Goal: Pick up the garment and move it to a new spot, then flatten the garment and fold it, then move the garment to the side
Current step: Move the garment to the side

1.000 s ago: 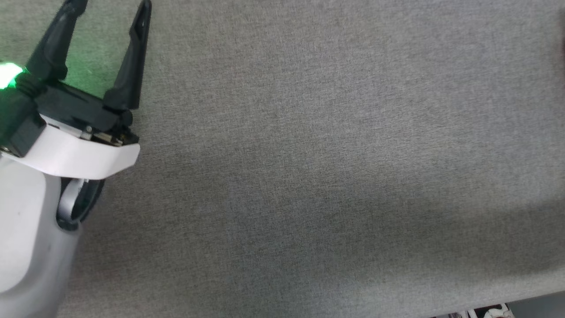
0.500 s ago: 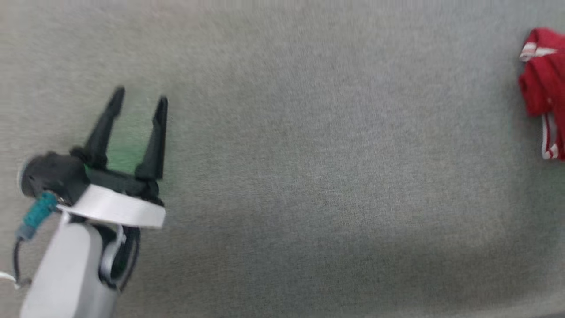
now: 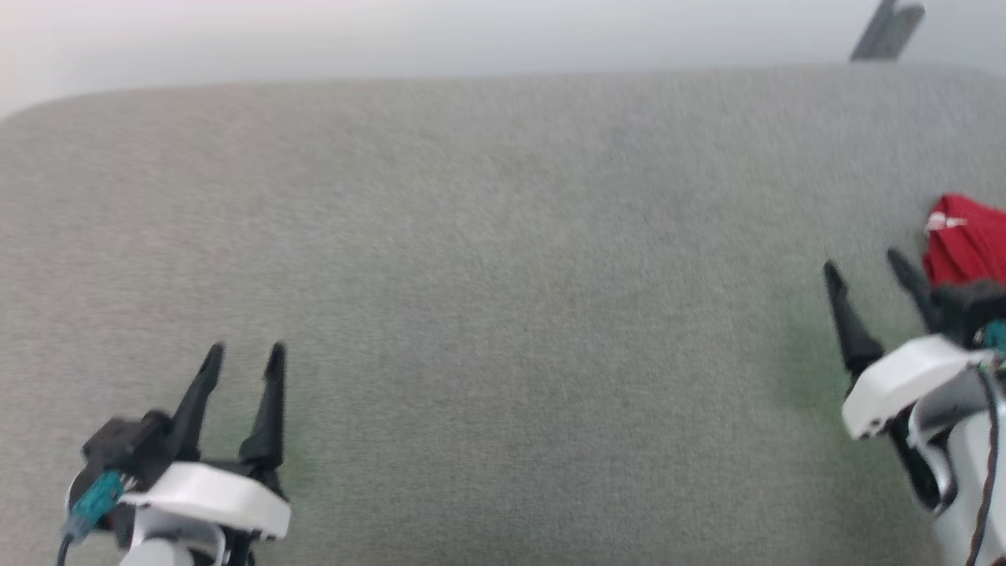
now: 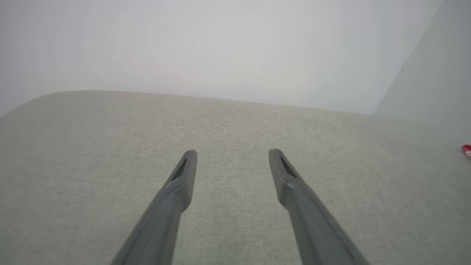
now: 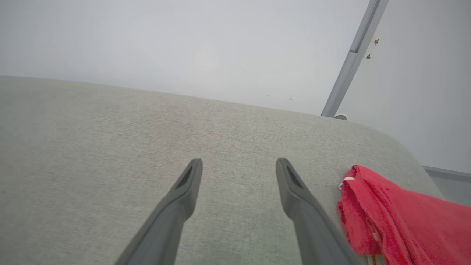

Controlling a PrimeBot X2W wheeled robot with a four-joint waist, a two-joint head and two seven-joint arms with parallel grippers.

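Head view: I note the left tool (image 3: 246, 351) open and empty over the grey desk (image 3: 503, 275). The right tool (image 3: 862, 265) is open, with the garment (image 3: 963, 244) bunched just beside it. Left wrist view: fingers apart, garment (image 4: 466, 149) at far right. Right wrist view: fingers apart, garment (image 5: 397, 221) just right of them.

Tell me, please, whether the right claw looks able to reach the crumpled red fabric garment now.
Probably yes: the open right claw is beside the crumpled red fabric garment on the grey cloth surface, with nothing between.
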